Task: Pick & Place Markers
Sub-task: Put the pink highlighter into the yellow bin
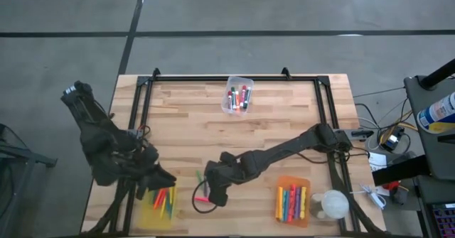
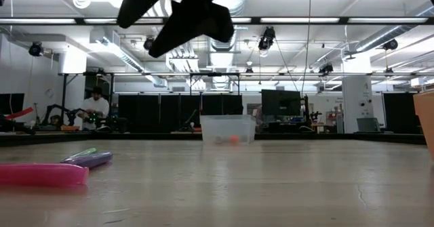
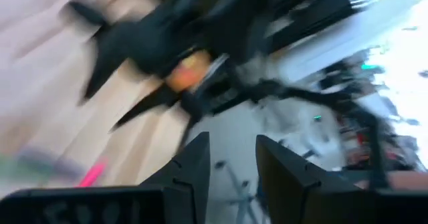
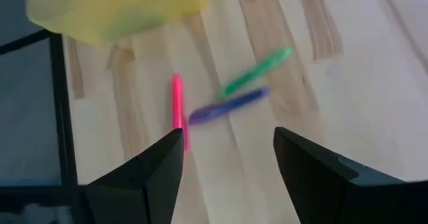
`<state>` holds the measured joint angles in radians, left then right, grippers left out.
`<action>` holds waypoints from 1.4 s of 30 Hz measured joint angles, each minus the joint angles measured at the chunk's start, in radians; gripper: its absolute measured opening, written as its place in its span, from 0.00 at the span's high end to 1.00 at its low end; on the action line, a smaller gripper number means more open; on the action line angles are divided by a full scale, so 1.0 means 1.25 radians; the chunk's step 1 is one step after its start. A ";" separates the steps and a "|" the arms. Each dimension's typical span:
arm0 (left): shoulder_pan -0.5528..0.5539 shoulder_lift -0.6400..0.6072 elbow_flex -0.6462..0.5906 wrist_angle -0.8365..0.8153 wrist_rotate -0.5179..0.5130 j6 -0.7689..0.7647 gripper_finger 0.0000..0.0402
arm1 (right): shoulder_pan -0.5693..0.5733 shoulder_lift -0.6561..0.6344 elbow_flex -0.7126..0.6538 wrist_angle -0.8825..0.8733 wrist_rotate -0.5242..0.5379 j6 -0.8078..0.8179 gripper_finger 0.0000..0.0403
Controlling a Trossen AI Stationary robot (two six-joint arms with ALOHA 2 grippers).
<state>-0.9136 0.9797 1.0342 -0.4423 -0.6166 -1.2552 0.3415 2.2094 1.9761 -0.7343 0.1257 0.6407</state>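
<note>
A pink marker (image 2: 42, 174) lies closest to the low camera on the wooden worktop (image 1: 284, 117), with a purple marker (image 2: 91, 160) and a green marker (image 2: 83, 153) just behind it; seen past the right arm's fingers these 3 loose markers lie together on bare wood near the yellow bin (image 4: 120, 7), the purple and green side by side and the pink one beside them. The right claw (image 1: 213, 195) hangs over that cluster at the worktop's near edge, its 2 fingers spread wide apart with nothing between them. The left claw (image 1: 162, 177) sits above the yellow bin (image 1: 151, 213) at the near left corner, which holds several markers in red, orange and yellow; its fingers (image 3: 194, 167) stand parted and hold nothing, as far as the blurred wrist view shows. An orange bin (image 1: 307, 195) to the right holds a row of markers in mixed colours, and a clear bin (image 1: 229, 83) at the far edge holds a few more. A pale round object (image 1: 331, 204) rests just beside the orange bin. A person (image 2: 95, 107) sits in the room beyond.
</note>
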 joint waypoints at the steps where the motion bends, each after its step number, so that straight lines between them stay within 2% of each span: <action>1: 0.000 -0.001 0.006 0.037 -0.007 0.046 0.72 | -0.001 0.000 -0.001 -0.008 -0.001 0.012 0.44; 4: 0.000 -0.001 0.015 0.124 -0.005 0.153 0.72 | -0.002 -0.001 -0.001 -0.022 -0.003 0.038 0.44; 12: 0.000 -0.001 0.021 0.300 -0.025 0.304 0.72 | -0.003 -0.001 -0.004 -0.003 0.004 0.079 0.44; 16: 0.002 -0.004 0.021 0.367 -0.045 0.348 0.72 | -0.003 -0.001 -0.021 0.050 0.002 0.084 0.44; 19: 0.001 -0.009 0.022 0.381 -0.041 0.349 0.72 | 0.003 0.000 -0.037 0.143 -0.028 0.046 0.44; 25: 0.000 -0.027 0.022 0.382 0.065 0.330 0.72 | 0.024 0.002 -0.103 0.339 -0.042 -0.035 0.44; 30: 0.000 -0.027 0.021 0.381 0.151 0.312 0.72 | 0.031 0.006 -0.163 0.469 -0.035 0.032 0.44; 35: 0.000 -0.037 0.021 0.381 0.239 0.275 0.72 | 0.043 0.044 -0.181 0.472 -0.036 0.031 0.44; 42: 0.000 -0.052 0.021 0.378 0.277 0.270 0.72 | 0.046 0.099 -0.161 0.419 -0.036 -0.009 0.44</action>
<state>-0.9134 0.9151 1.0599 0.0299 -0.2702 -0.9173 0.3992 2.3333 1.7743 -0.2112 0.0813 0.6298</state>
